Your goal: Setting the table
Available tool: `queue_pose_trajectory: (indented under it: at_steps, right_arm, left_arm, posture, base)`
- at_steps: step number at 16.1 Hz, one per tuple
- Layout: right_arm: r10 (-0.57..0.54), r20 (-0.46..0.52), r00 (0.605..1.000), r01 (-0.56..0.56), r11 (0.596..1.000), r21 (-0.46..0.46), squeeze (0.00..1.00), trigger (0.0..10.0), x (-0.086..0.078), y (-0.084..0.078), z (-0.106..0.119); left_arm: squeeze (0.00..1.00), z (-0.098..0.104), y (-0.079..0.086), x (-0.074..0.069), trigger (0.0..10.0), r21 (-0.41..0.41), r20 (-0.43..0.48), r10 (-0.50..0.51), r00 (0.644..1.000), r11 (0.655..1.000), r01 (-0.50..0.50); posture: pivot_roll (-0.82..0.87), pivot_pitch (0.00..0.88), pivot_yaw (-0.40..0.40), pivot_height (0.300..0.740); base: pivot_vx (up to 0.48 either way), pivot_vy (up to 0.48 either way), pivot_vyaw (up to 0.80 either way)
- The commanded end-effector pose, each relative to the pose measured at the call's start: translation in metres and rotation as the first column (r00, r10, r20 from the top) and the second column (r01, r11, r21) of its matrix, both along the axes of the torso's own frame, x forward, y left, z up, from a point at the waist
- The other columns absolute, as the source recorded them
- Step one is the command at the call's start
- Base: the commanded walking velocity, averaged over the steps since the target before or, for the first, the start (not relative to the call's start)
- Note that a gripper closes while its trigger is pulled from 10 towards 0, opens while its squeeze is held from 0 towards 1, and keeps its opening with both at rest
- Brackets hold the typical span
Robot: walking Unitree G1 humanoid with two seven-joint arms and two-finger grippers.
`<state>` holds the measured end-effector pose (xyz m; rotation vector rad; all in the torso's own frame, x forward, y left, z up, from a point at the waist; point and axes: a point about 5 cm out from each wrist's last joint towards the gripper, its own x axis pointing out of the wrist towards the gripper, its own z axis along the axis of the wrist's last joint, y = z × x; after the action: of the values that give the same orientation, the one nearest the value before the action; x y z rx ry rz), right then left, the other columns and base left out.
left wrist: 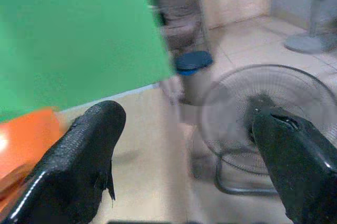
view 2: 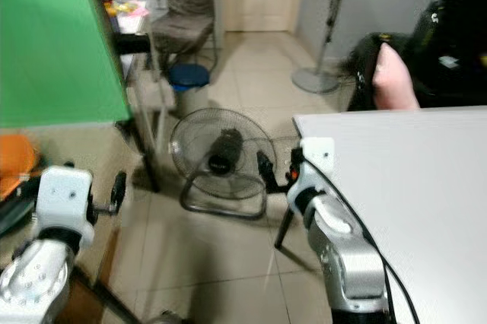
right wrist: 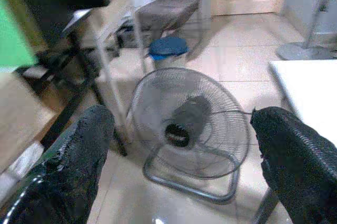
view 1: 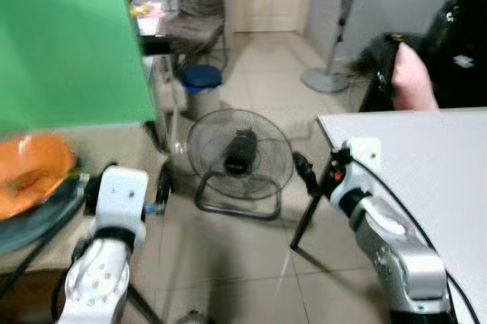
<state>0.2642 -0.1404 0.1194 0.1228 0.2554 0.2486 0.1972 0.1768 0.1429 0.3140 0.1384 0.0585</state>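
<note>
Both arms low in frame; left gripper (view 1: 162,187) and right gripper (view 1: 306,172) spread empty, orange bowl (view 1: 30,172) at far left, nearer left arm.

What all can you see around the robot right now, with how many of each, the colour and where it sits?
Orange plastic bowl: one, orange, on the beige counter at the robot's left.
Beige counter: one, below the green board.
Green board: one, upright at left.
Black floor fan: one, on the tiled floor ahead.
White table: one, at right.
Blue-lidded bin: one, beyond the fan.
Grey chair: one, near the door.
Pedestal fan: one, grey, far right.
Person's arm: one, behind the table.
Left gripper: open, over the counter edge.
Right gripper: open, toward the floor fan.
</note>
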Motion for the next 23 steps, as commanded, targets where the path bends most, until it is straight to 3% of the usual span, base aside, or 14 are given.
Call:
queue_pose_trajectory:
  at_steps: [1,6,10,13,17,23]
  right_arm:
    - [0.006,0.022,1.000,-0.006,1.000,0.004,0.00,10.0,0.003,0.002,0.006]
    - [-0.017,0.000,1.000,0.017,1.000,0.017,0.00,10.0,-0.001,0.000,0.003]
    - [-0.057,0.031,0.998,0.054,0.994,0.094,0.00,10.0,-0.001,-0.003,0.009]
    - [-0.048,0.043,0.998,0.045,0.995,0.088,0.00,10.0,-0.001,-0.001,0.011]
    - [-0.092,0.097,0.991,0.089,0.995,0.035,0.00,10.0,0.000,-0.011,0.015]
    - [-0.024,0.147,0.989,0.025,1.000,-0.008,0.00,10.0,0.005,-0.017,0.023]
  left_arm:
    - [0.00,-0.005,0.000,-0.002,10.0,-0.011,-0.031,0.003,1.000,1.000,-0.004]
    - [0.00,-0.003,-0.005,-0.006,10.0,-0.029,-0.040,-0.031,0.999,0.999,0.030]
    - [0.00,0.011,-0.006,-0.004,10.0,-0.012,0.006,-0.048,0.999,0.999,0.048]
    - [0.00,0.016,-0.005,0.000,10.0,-0.009,0.025,-0.055,0.998,0.998,0.055]
    - [0.00,0.010,-0.004,0.007,10.0,-0.005,0.009,-0.072,0.997,0.997,0.072]
    - [0.00,0.010,-0.006,0.012,10.0,0.007,0.016,-0.082,0.996,0.997,0.082]
  posture:
    - [0.00,0.000,0.024,0.740]
    - [0.01,0.000,0.026,0.740]
    - [0.01,0.000,0.029,0.740]
    - [0.01,0.000,0.036,0.740]
    - [-0.02,0.000,0.071,0.740]
    - [-0.03,0.000,0.069,0.740]
  base:
    - [0.000,0.000,0.00]
    - [0.000,0.000,0.00]
    - [0.000,0.310,0.00]
    - [0.000,0.431,-0.14]
    - [0.000,0.429,0.00]
    - [0.000,0.428,0.00]
